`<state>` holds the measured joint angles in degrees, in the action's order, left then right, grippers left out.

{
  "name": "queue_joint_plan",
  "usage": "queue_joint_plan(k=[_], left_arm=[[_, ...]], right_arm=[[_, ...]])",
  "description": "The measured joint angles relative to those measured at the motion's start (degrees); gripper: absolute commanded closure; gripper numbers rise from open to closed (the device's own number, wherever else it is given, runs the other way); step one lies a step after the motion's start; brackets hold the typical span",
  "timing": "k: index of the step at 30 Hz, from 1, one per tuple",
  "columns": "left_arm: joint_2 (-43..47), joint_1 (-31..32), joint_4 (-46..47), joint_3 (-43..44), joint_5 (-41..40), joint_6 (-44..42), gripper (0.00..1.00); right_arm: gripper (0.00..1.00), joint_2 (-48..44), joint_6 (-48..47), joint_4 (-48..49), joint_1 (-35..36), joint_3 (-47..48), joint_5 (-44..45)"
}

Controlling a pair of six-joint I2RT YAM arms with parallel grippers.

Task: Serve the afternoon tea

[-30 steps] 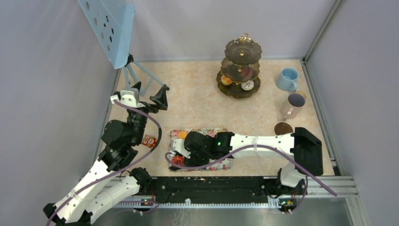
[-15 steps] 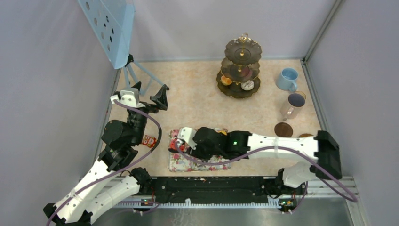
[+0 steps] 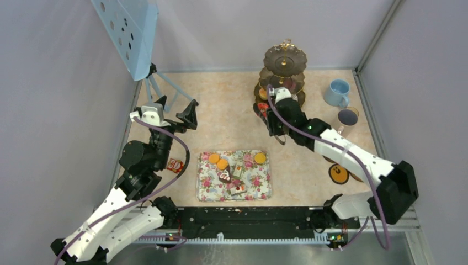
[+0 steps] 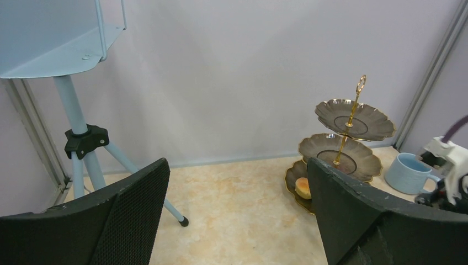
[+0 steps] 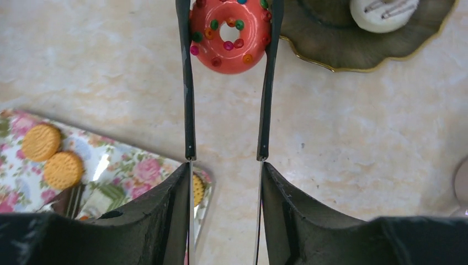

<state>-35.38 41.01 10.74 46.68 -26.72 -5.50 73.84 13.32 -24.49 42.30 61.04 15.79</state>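
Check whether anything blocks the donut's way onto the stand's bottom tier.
Nothing visible does. The donut, pinched in the tongs, hangs just beside the bottom tier; the white pastry there sits farther along.

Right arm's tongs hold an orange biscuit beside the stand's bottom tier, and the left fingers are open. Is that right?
No. The tongs hold a red sprinkled donut, not an orange biscuit; the right wrist view shows it. It is beside the stand's bottom tier, and the left fingers are open.
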Motion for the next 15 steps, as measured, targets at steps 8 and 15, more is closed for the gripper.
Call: queue_joint_plan(k=[8,15], left_arm=[[-0.02,0.0,0.0,0.0,0.15,0.11,0.01],[-0.02,0.0,0.0,0.0,0.28,0.11,0.01]], right_arm=[[0.86,11.65,2.78,-2.99,-8.44,8.07,-3.48],[0.84,17.46,2.99,-5.57,-10.88,14.75,-1.03]])
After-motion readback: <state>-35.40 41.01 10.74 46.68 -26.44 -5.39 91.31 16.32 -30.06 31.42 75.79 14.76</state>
